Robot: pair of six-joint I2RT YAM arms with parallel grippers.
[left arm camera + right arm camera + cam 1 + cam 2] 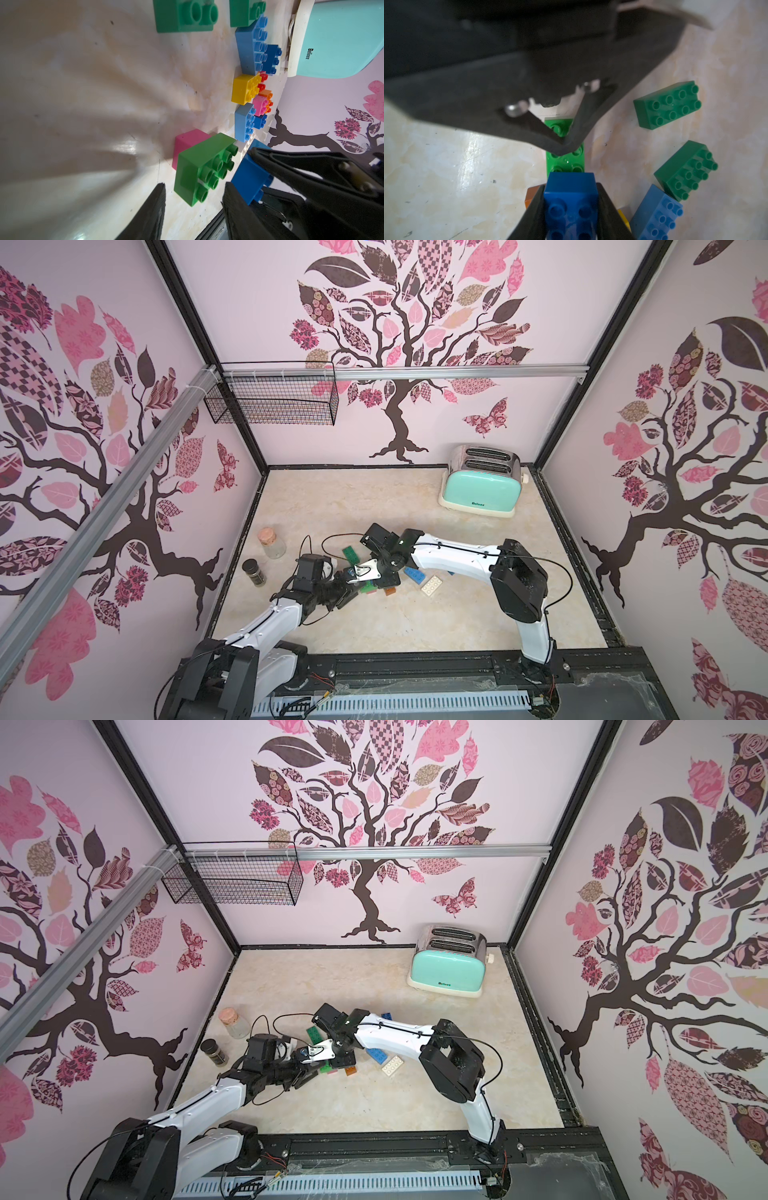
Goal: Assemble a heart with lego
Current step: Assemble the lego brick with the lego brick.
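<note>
Right jaws clamped on a blue lego brick (571, 187), held just outside the left jaws, which stand parted around a green brick (199, 166), pink brick (187, 141) touching it beyond their tips, more bricks (245, 89) farther ahead on the counter (83, 93).

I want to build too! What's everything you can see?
bright green brick: one, green, middle of the table, by a pink brick.
dark blue brick: one, blue, beside the green one.
other lego: about a dozen; green, blue, yellow, red, pink, orange, white; scattered nearby.
toaster: one, mint, far right corner.
glass jar: one, clear, cork lid, left side.
spice jar: one, dark lid, beside the glass jar.
wire basket: one, black, hung high, back left.
left gripper: one, black, open around the bright green brick.
right gripper: one, black, shut on the dark blue brick.
</note>
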